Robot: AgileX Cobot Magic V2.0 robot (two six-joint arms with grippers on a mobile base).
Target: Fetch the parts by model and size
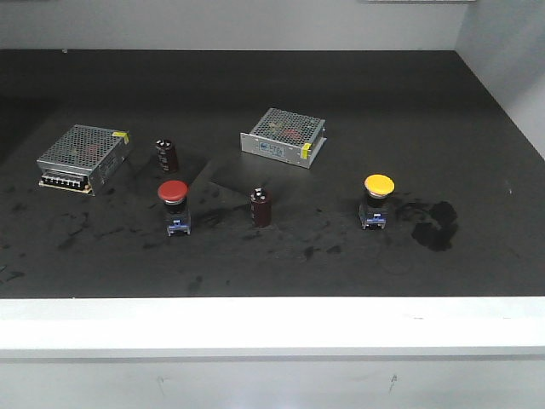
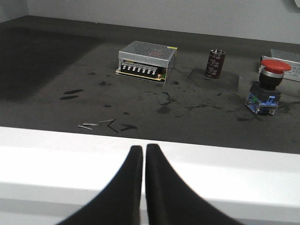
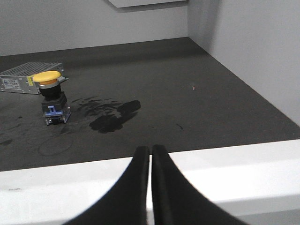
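The red-capped push-button part (image 1: 174, 204) stands upright left of centre on the dark mat; the left wrist view shows that red-capped part (image 2: 267, 86) at far right. To the right stands the yellow-capped part (image 1: 377, 200), and the right wrist view has this yellow-capped part (image 3: 50, 96) at left. My left gripper (image 2: 144, 149) is shut and empty over the white front ledge, well short of the parts. My right gripper (image 3: 150, 149) hangs shut and empty over the same ledge. Neither gripper appears in the front view.
Two silver perforated power supply boxes (image 1: 83, 158) (image 1: 283, 137) lie toward the back. Two dark capacitors (image 1: 167, 155) (image 1: 261, 207) stand upright near the red part. A white ledge (image 1: 272, 319) runs along the front. A grey wall (image 1: 511, 68) bounds the right side. Dark smudges (image 1: 436, 226) mark the mat.
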